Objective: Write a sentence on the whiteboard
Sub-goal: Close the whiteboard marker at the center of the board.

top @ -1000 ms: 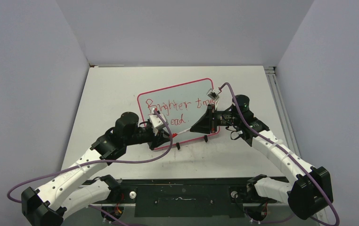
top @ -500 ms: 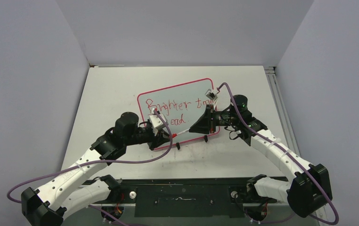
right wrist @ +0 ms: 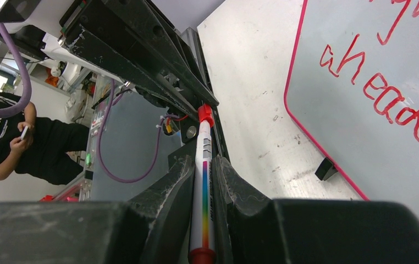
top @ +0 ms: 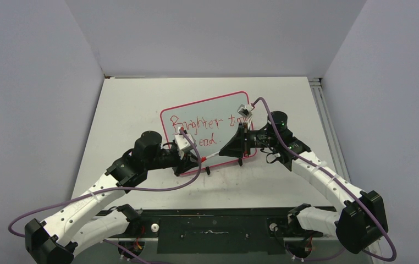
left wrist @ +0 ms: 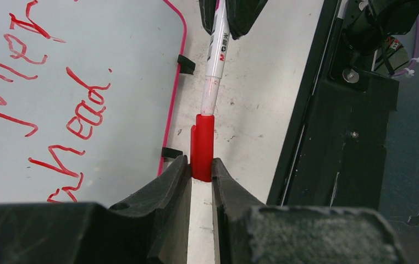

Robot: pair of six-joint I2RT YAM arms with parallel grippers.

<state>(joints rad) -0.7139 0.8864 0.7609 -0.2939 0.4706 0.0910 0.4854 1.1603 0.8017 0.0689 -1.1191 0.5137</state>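
Note:
The whiteboard (top: 207, 108), pink-framed, lies mid-table with the sentence (top: 204, 125) in red on two lines; its "ahead" line shows on the board (left wrist: 86, 55) as lettering (left wrist: 83, 118). In front of the board's near edge, a white marker (top: 213, 155) spans between both grippers. My left gripper (top: 198, 159) is shut on its red cap (left wrist: 202, 146), which sits over the marker's tip. My right gripper (top: 225, 151) is shut on the marker's barrel (right wrist: 203, 187). The right wrist view looks along the barrel to the cap (right wrist: 205, 114), with the whiteboard (right wrist: 372, 44) on its right.
Small black feet (top: 208, 170) stick out under the board's near edge. A black mounting rail (top: 213, 225) runs along the table's near side, and a metal rail (top: 323, 110) along its right side. Grey walls enclose three sides. A person (right wrist: 9, 143) stands beyond the table's near side.
My right gripper has shifted a little left with the marker, toward the left gripper and the cap. The left arm has stayed where it was.

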